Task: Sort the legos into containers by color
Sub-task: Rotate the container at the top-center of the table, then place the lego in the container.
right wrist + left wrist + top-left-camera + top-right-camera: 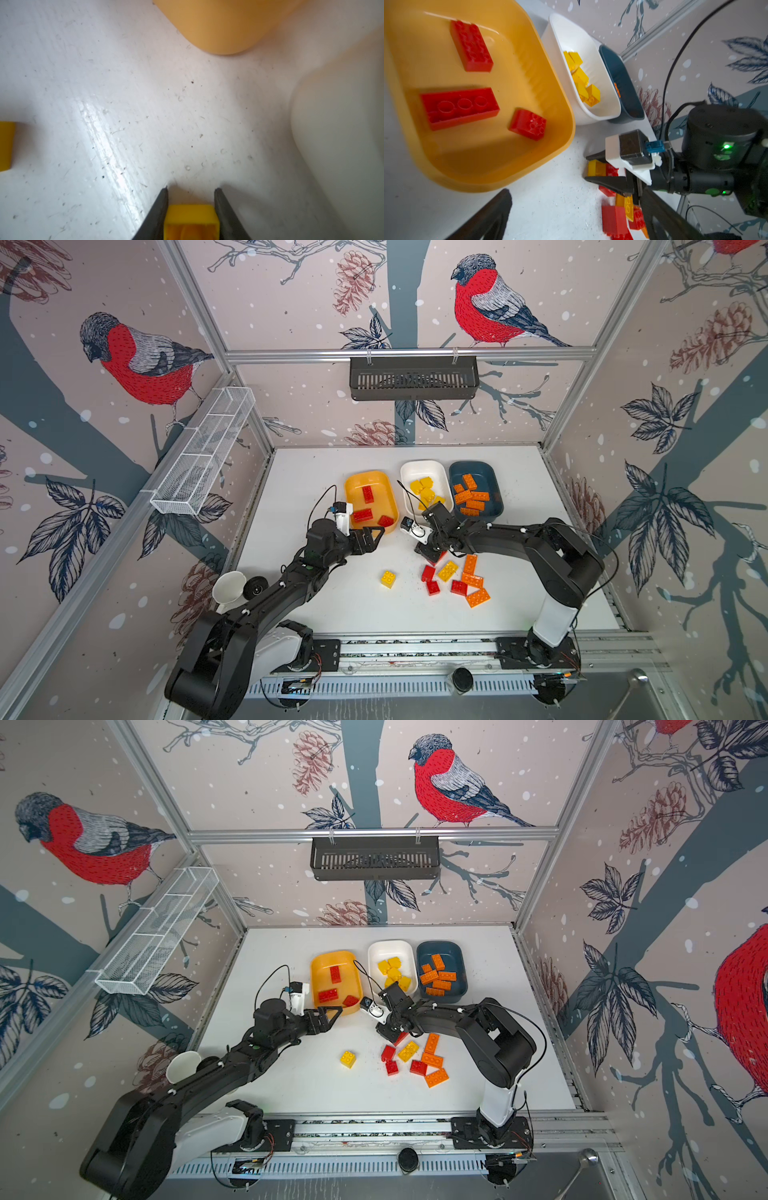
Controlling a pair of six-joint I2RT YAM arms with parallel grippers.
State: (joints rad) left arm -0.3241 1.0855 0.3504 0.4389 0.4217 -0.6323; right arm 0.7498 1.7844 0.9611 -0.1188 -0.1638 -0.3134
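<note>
Clock ref: top views, 12 = back wall.
R gripper [191, 188]: fingers [159, 212] pressed on both sides of a yellow brick [191, 218]; sits low at 11 o'clock edge of loose pile [457, 578]. Brick lifted or not: can't tell.
L gripper [374, 538]: jaws spread wide, nothing betw. them; at 5 o'clock corner of yellow-orange tray [384, 489].
Yellow-orange tray: 3 red bricks [363, 514] inside.
White tray [419, 468]: just beside it at 3 o'clock; holds yellow bricks [426, 494].
Teal tray [478, 470]: 3 o'clock of white tray; holds orange bricks [471, 502].
Loose pile: red, yellow, orange mixed, on table [353, 614], 6 o'clock of white & teal trays.
Stray yellow brick [388, 578]: alone, 9 o'clock of pile.
</note>
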